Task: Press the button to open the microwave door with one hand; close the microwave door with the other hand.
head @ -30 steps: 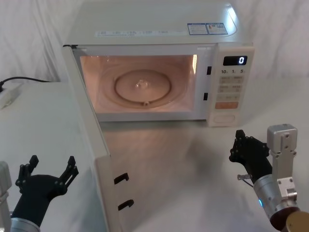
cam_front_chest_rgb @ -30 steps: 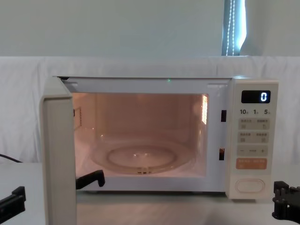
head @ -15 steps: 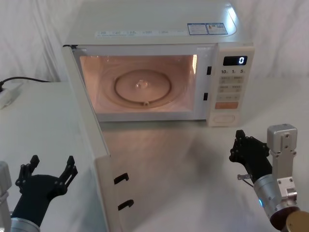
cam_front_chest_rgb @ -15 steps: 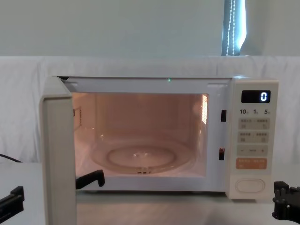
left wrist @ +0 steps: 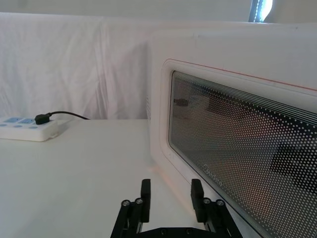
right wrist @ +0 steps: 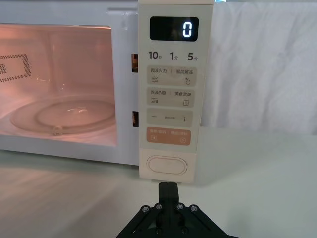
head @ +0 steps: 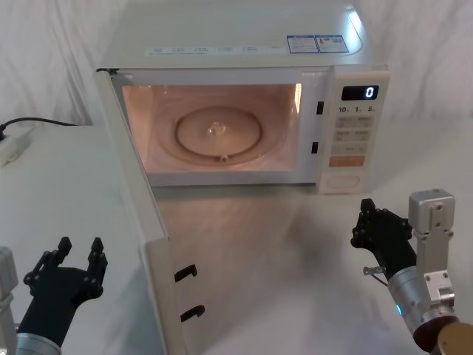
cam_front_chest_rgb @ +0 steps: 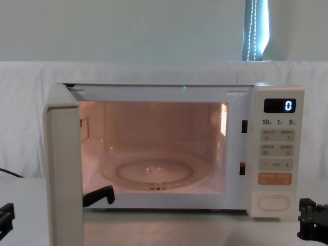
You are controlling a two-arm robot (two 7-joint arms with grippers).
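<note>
The microwave door [head: 158,296] stands swung out toward me on its left hinge, and the lit cavity shows behind it. In the left wrist view its mesh window [left wrist: 247,153] is close on one side. My left gripper [head: 77,246] hovers low beside the door's outer face, open with nothing between its fingers [left wrist: 145,191]. The oval cream button [head: 341,180] sits at the bottom of the control panel [right wrist: 173,59], also seen as the button [right wrist: 167,165] straight ahead of my right gripper [right wrist: 168,191]. That right gripper [head: 377,222] is shut and holds off the panel, a short way in front of it.
A white power strip [head: 11,144] with a black cable lies at the far left of the table. A glass turntable [head: 218,133] sits inside the cavity. Two black latch hooks [head: 188,274] stick out of the door's free edge. White cloth hangs behind.
My left gripper's fingers have drawn closer together and it has stayed at the same height beside the door. The right gripper and the door have not moved.
</note>
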